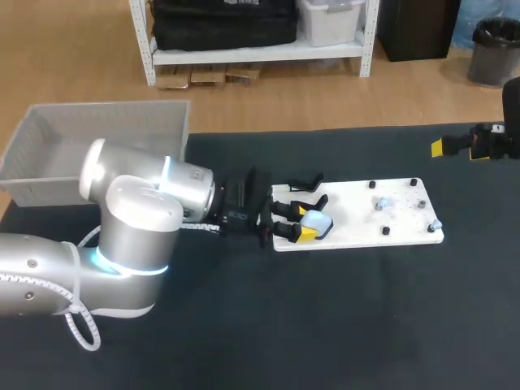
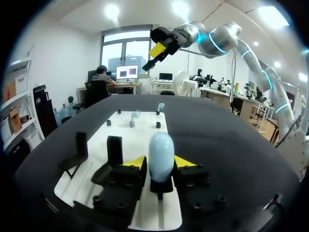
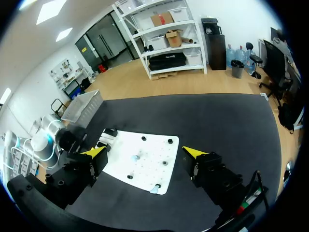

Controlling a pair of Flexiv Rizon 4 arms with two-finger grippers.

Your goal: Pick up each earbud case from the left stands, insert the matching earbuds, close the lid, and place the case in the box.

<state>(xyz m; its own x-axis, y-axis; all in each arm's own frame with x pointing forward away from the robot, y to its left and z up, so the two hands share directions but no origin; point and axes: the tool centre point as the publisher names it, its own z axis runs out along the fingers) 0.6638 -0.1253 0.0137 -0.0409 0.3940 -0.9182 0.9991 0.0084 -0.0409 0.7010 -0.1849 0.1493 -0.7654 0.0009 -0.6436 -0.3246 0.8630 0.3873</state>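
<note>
Grasping pale-blue earbud case (image 1: 317,221) with left jaws, right jaws released, box (image 1: 97,122) apart

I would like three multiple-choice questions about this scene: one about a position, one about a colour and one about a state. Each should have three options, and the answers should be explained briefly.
1. Where does the grey box stand?
A. at the near right corner
B. at the far left of the table, beyond the left arm
C. in the middle

2. What colour is the earbud case at the left gripper?
A. red
B. black
C. pale blue

3. In what state is the right gripper?
A. open and empty
B. shut on a case
C. shut on an earbud

Answers:
1 B: the head view shows the box at the far left edge.
2 C: both the head and left wrist views show it pale blue.
3 A: its fingers stand wide apart with nothing between them.
</note>
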